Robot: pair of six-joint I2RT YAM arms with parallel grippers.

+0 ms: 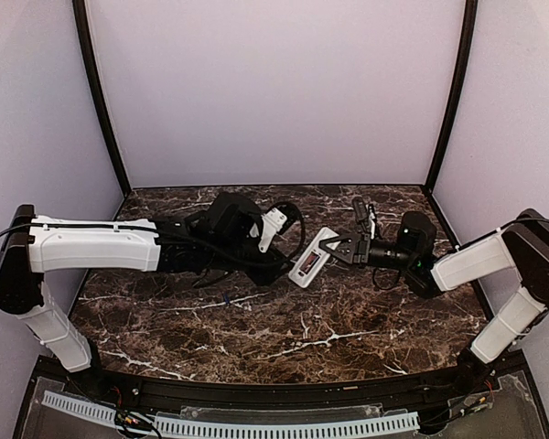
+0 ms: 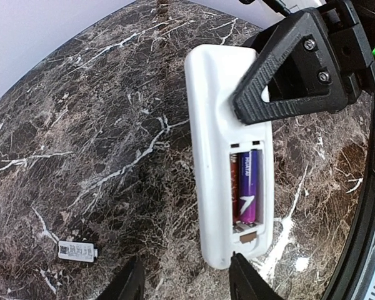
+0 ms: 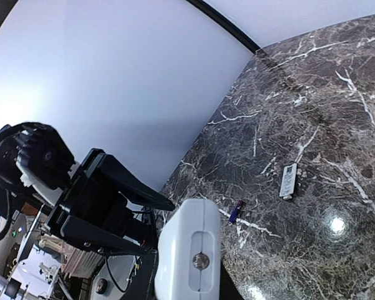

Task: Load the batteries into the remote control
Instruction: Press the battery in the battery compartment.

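Purple foil is showing in the open battery bay (image 2: 234, 187). One battery (image 2: 249, 187) is lying in the slot on the right, and the slot beside it is looking empty, though a reddish shine there is making this hard to confirm. The remote control (image 2: 209, 125) is being held off the surface (image 2: 81, 125), as it seems, with its back turned toward the left wrist camera. The right hand (image 1: 340, 249) is gripping it, and its fingers (image 2: 287, 75) are clamping tight on the body just above the bay. The left hand (image 2: 186, 269) is hovering beside the lower end of the remote, fingers apart and carrying nothing.

I am judging the task as about half done, with one cell in and one missing. The second battery (image 3: 237, 211) is lying on the surface, well apart from the remote, on the left arm's side. The next move is calling for the left hand to go to the bay of the held remote and work on the battery there, while the loose one stays on the surface.

A small white piece (image 2: 78, 251) with a dark label, perhaps the bay cover, is lying near that loose battery but is not blocking it. The tighter spot is the bay itself, because the right hand's finger is sitting close above it.
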